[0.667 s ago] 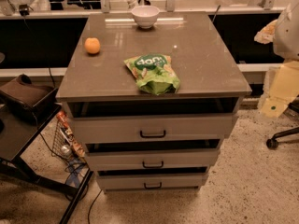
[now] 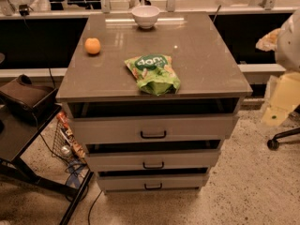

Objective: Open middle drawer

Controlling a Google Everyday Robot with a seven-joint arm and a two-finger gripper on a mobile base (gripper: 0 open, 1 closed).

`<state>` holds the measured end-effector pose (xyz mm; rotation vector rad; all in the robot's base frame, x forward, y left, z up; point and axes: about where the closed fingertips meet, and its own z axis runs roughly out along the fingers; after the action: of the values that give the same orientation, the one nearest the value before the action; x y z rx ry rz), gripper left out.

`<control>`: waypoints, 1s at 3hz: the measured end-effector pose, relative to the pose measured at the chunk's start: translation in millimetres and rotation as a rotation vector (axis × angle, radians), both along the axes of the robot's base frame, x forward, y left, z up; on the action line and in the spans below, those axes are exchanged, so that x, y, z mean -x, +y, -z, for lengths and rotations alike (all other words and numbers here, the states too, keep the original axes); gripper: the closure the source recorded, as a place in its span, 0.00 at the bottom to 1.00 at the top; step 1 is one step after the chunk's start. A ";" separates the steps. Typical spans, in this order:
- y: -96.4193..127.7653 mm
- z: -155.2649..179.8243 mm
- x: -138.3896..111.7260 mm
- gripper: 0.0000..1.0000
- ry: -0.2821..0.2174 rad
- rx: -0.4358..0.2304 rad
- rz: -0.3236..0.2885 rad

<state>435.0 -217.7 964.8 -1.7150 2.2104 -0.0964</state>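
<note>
Middle drawer (image 2: 187, 159): seated between top drawer (image 2: 112, 128) and bottom drawer (image 2: 122, 183), dark gap seen above front.
Handle (image 2: 153, 165): black bar, centred, untouched.
Gripper (image 2: 282, 100): held at right edge, well apart from drawers; grip state cannot be told.
Countertop (image 2: 206, 55): orange (image 2: 92, 46), bowl (image 2: 145, 16), green bag (image 2: 153, 73) laid on it.

White rounded arm (image 2: 290, 43), pale yellow blocky jaws at right edge

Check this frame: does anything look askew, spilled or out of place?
Nothing spilled or damaged. The green snack bag lies crumpled at the front edge of the cabinet top, above the middle drawer. The gripper hangs at the right edge, off the cabinet.
</note>
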 end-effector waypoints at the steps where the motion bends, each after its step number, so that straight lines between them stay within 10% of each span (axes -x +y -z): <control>1: -3.7 30.0 11.3 0.00 -0.040 -0.029 -0.016; 3: 5.1 103.0 44.1 0.00 -0.108 -0.008 -0.019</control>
<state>390.8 -212.5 861.8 -1.6850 2.1138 -0.1707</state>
